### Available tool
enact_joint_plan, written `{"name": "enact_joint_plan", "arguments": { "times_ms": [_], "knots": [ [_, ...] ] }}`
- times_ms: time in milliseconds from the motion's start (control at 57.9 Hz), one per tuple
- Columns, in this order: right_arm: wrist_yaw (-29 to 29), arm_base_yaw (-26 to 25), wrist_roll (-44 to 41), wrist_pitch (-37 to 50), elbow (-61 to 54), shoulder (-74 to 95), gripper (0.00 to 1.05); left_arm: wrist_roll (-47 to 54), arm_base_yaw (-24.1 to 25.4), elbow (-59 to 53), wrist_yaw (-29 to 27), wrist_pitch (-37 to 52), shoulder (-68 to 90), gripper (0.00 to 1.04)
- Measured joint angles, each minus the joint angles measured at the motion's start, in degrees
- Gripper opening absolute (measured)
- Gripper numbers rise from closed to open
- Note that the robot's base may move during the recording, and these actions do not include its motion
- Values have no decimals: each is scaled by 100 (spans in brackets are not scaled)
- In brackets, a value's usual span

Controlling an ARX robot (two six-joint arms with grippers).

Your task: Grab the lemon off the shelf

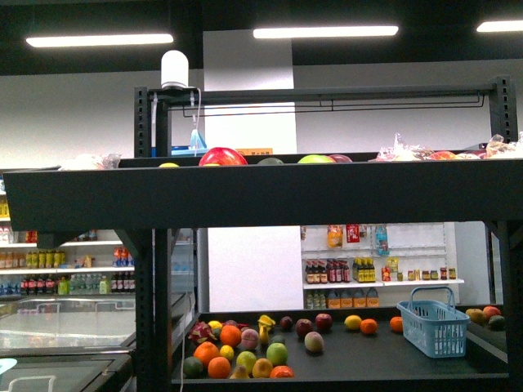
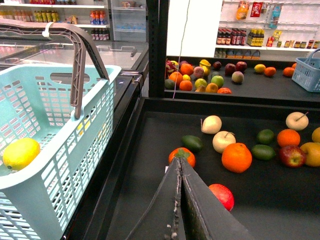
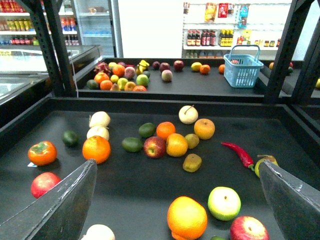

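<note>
Black metal framing and dark raised-edge trays make up the shelf [image 3: 150, 195]; I am judging the rims keep loose fruit from rolling off. Beside it I am seeing a pale blue basket [image 2: 60, 150], its handle upright, probably parked close for short transfers. The lemon [image 2: 20, 153] is lying inside that basket, so I judge the pick done. I am reading the right gripper [image 3: 175, 200] as spread wide over the fruit, holding nothing, and the left gripper [image 2: 181, 200] as pressed together, empty, above the tray.
</note>
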Motion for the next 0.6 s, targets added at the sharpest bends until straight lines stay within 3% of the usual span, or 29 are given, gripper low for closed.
{"name": "enact_joint_plan", "arguments": {
  "times_ms": [311, 415, 605],
  "knots": [
    [0, 0, 0, 0, 0, 0, 97, 2, 0, -289, -7, -160, -501, 3],
    [0, 0, 0, 0, 0, 0, 97, 4, -2, -284, -9, -1014, -1189, 3],
    [-7, 0, 0, 0, 0, 0, 97, 4, -4, -284, -7, -1154, -1486, 3]
  ]
}}
